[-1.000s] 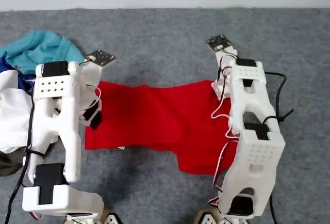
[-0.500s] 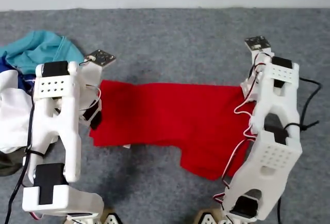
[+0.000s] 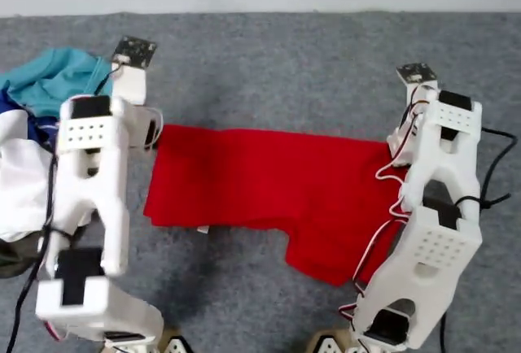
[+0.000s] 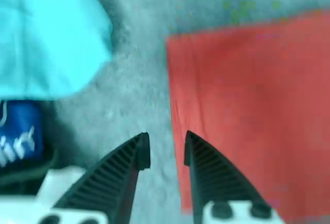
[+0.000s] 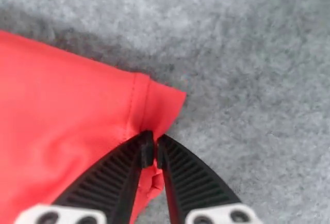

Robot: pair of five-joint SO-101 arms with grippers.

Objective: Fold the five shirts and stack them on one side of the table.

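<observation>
Red shirt [image 3: 260, 178] lies spread flat across the middle of the grey table [image 3: 269, 60], between the two arms. The right gripper [image 5: 154, 144] pinches the cloth by its corner hem, jaws closed on a fold. The left gripper [image 4: 166, 149] hovers over the opposite edge, fingers parted (one above red cloth, one above bare table), holding nothing. A teal shirt [image 3: 61, 76] lies bunched near the left arm.

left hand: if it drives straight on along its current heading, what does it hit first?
Most likely the side edge of the red shirt: the open left hand straddles that edge, with bare grey table cover just beside it. Depth is unclear.
</observation>
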